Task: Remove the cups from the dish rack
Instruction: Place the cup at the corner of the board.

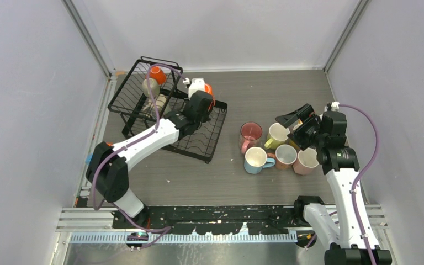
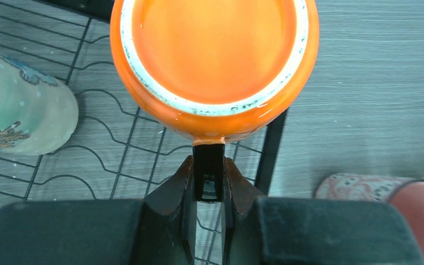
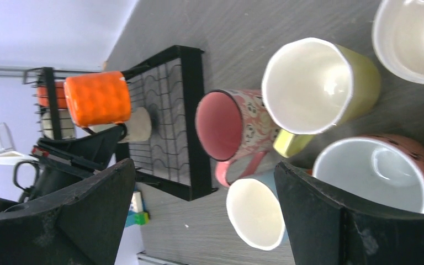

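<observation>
The black wire dish rack [image 1: 205, 144] lies at the left of the table. Its deeper basket holds an orange cup [image 1: 156, 73] and a beige cup [image 1: 150, 86]. My left gripper [image 2: 208, 165] is shut on the handle of a dimpled orange cup [image 2: 212, 55], bottom toward the camera, over the tray's right edge [image 2: 270, 149]. A pale green-beige cup [image 2: 16, 116] lies on the tray. On the table stand pink [image 1: 250, 133], yellow [image 1: 277, 134], light blue [image 1: 255, 160], brown [image 1: 285, 155] and pinkish [image 1: 307, 161] cups. My right gripper [image 3: 203, 171] hangs open above them, holding nothing.
Grey walls close the table at the left, back and right. A small blue and green block [image 3: 135, 216] lies off the table's left edge. The right arm [image 1: 339, 160] stands just right of the cup cluster.
</observation>
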You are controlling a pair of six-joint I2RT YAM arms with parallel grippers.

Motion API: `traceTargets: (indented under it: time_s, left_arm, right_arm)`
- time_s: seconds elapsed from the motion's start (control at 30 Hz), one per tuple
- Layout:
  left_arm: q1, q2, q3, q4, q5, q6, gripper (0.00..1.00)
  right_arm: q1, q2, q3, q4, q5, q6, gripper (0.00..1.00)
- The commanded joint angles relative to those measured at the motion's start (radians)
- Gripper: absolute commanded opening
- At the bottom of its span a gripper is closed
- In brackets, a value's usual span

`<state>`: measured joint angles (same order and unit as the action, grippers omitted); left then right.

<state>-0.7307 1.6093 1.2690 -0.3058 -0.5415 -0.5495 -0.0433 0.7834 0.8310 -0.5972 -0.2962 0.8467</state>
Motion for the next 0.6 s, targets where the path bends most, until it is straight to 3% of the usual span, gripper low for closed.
traceTargets:
  time_s: [0.0, 0.17, 0.37, 0.57]
  left_arm:
    - [-0.002, -0.112, 0.047, 0.058, 0.083, -0.014, 0.00]
    - [-0.010, -0.172, 0.080, 0.020, 0.191, -0.037, 0.00]
    - [-0.027, -0.211, 0.134, -0.032, 0.305, -0.086, 0.00]
    - [-0.032, -0.224, 0.184, -0.049, 0.424, -0.159, 0.00]
  right_arm:
    - [0.005, 0.018, 0.065, 0.134, -0.065, 0.078, 1.00]
    - [0.043, 0.057, 0.098, 0.218, -0.067, 0.128, 1.00]
    - [0.207, 0.133, 0.113, 0.362, -0.025, 0.158, 1.00]
    - [0.246, 0.221, 0.062, 0.678, -0.100, 0.257, 1.00]
